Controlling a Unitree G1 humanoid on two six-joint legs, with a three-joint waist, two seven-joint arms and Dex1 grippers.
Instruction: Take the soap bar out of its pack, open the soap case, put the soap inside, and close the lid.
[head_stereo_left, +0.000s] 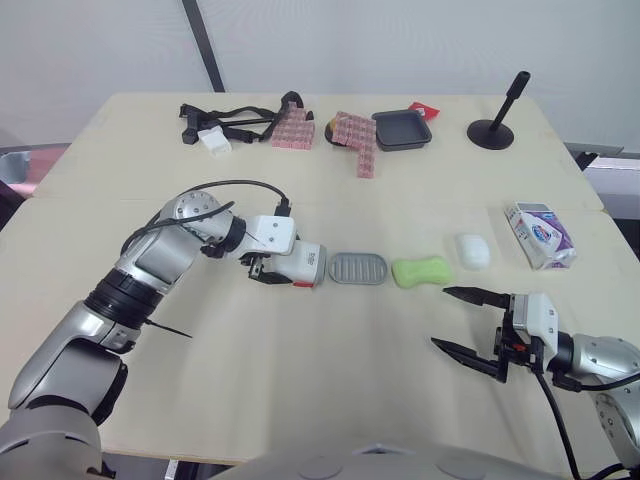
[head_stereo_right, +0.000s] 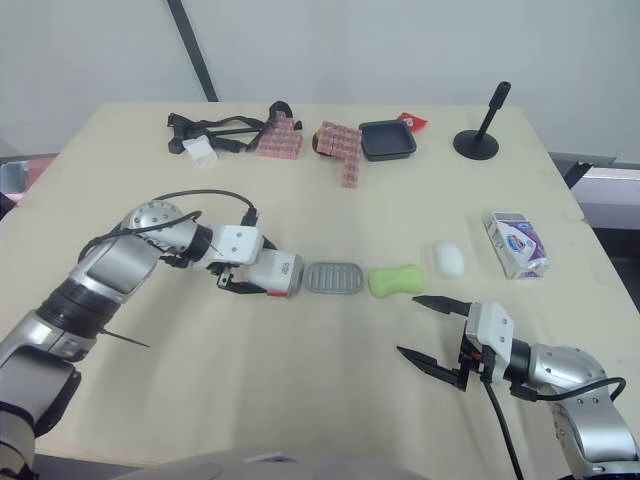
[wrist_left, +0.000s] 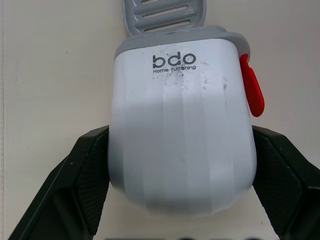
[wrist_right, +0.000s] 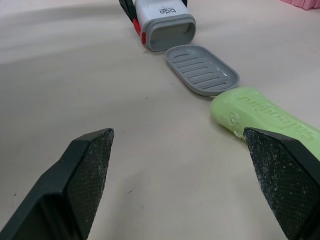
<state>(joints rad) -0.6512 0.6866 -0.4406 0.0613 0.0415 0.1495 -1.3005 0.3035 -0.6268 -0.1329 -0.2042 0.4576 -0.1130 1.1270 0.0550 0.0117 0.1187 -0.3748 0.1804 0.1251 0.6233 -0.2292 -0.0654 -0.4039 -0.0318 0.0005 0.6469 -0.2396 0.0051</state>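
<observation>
Your left gripper is clamped on the soap case; its grey tray lies between case and green soap. Your right gripper hangs apart nearby.

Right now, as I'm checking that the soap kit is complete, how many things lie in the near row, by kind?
case: 1
grey tray: 1
green soap bar: 1
white oval piece: 1
pack: 1
Total: 5
</observation>
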